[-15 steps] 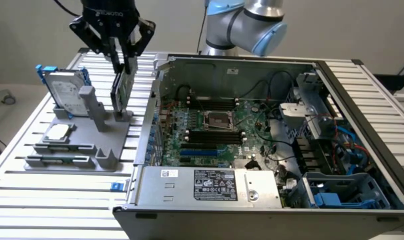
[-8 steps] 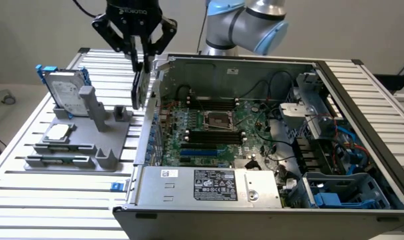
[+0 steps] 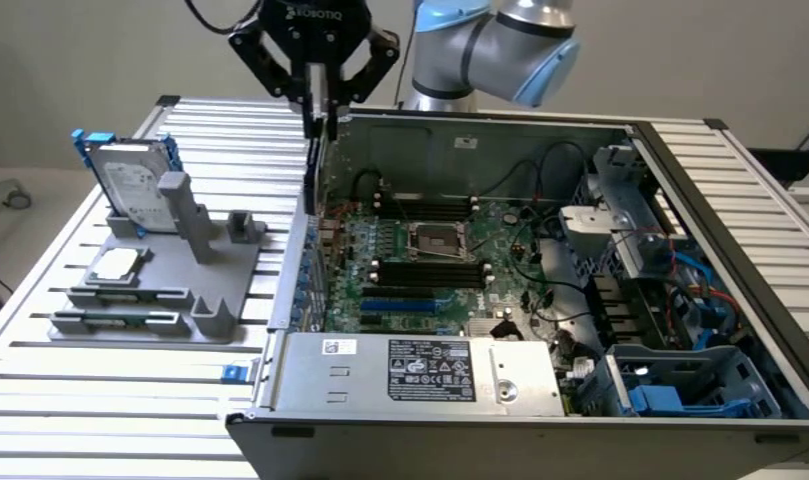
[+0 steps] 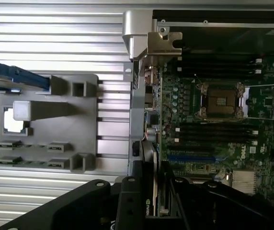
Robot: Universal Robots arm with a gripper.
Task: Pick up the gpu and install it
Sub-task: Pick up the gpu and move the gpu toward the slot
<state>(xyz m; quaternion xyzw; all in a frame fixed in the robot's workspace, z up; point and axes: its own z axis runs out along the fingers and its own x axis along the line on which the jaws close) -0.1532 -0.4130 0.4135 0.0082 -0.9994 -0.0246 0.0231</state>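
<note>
The gpu (image 4: 148,203), in the pincer (image 3: 321,118), hangs over the case (image 3: 511,440) wall nearest the holder (image 3: 177,290).

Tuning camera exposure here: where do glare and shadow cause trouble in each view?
Wrist view: the silver slatted table glares almost white; the black gripper and the thin black gpu card it grips lie in shadow. Exterior view: light is even, though the open grey computer case is dimmer inside.

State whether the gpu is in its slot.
Out: the gripper holds the gpu upright at the case wall; the blue slot is bare.
</note>
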